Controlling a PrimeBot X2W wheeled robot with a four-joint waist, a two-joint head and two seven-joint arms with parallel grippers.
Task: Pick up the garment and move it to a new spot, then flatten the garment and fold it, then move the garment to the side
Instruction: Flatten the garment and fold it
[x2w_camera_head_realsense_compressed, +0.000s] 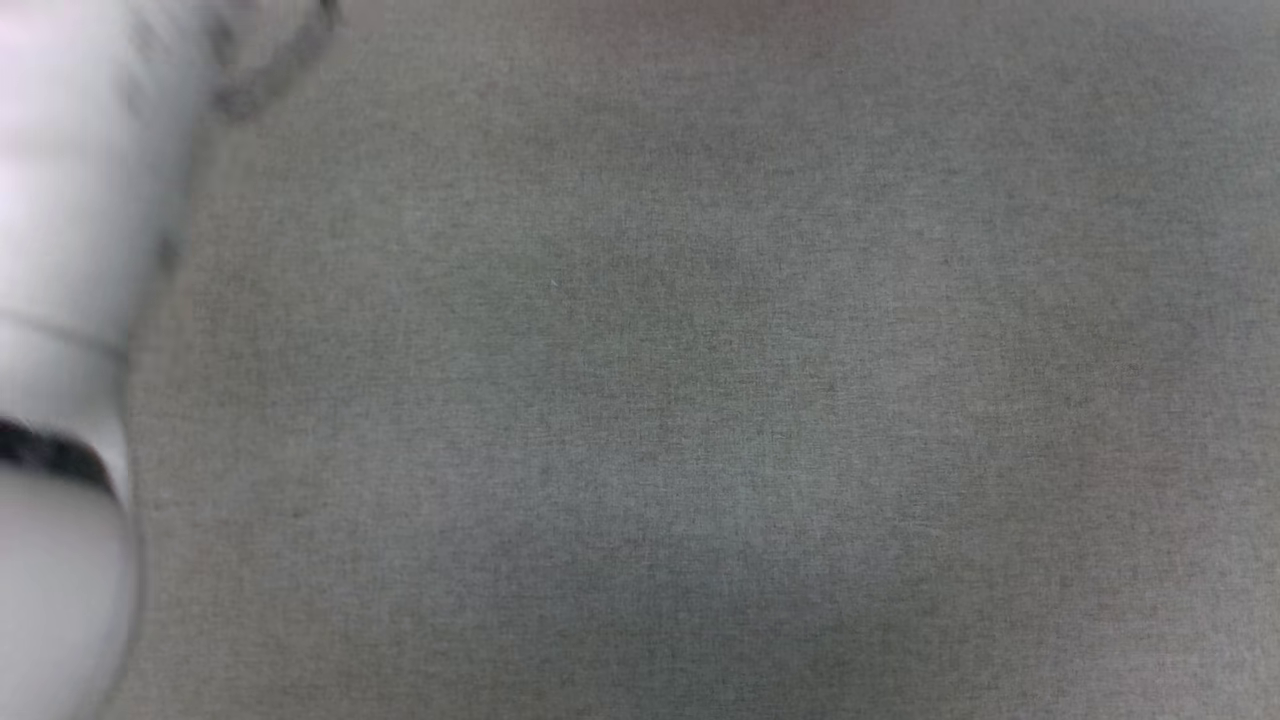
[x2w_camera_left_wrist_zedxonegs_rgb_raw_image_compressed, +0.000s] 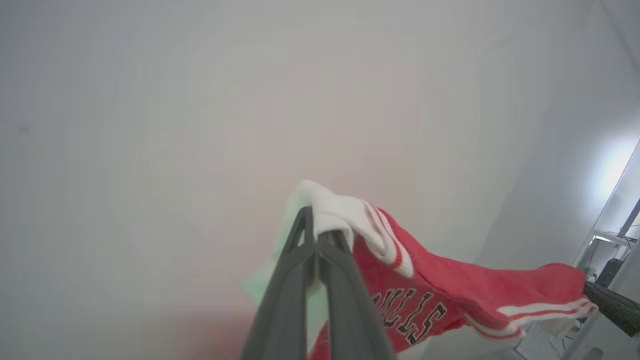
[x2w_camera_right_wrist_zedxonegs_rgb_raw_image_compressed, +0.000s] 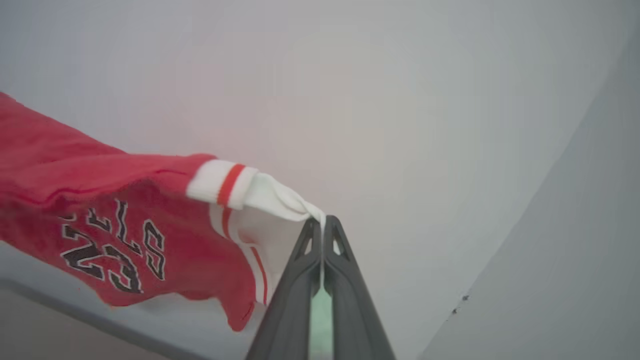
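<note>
The garment (x2w_camera_left_wrist_zedxonegs_rgb_raw_image_compressed: 450, 295) is a red shirt with white sleeves, red-striped trim and black lettering. It hangs in the air, stretched between both arms. In the left wrist view my left gripper (x2w_camera_left_wrist_zedxonegs_rgb_raw_image_compressed: 315, 220) is shut on a white sleeve, and the red body runs off to the right. In the right wrist view my right gripper (x2w_camera_right_wrist_zedxonegs_rgb_raw_image_compressed: 322, 222) is shut on the other white sleeve tip, with the garment (x2w_camera_right_wrist_zedxonegs_rgb_raw_image_compressed: 100, 210) spreading left and showing the number 23. A blurred pale forearm (x2w_camera_head_realsense_compressed: 60, 350) fills the left edge of the head view.
Grey cloth-covered table surface (x2w_camera_head_realsense_compressed: 700, 380) spreads across the head view. Pale walls stand behind the shirt in both wrist views. A metal shelf frame (x2w_camera_left_wrist_zedxonegs_rgb_raw_image_compressed: 610, 250) and the dark fingers of my right gripper sit at the far right of the left wrist view.
</note>
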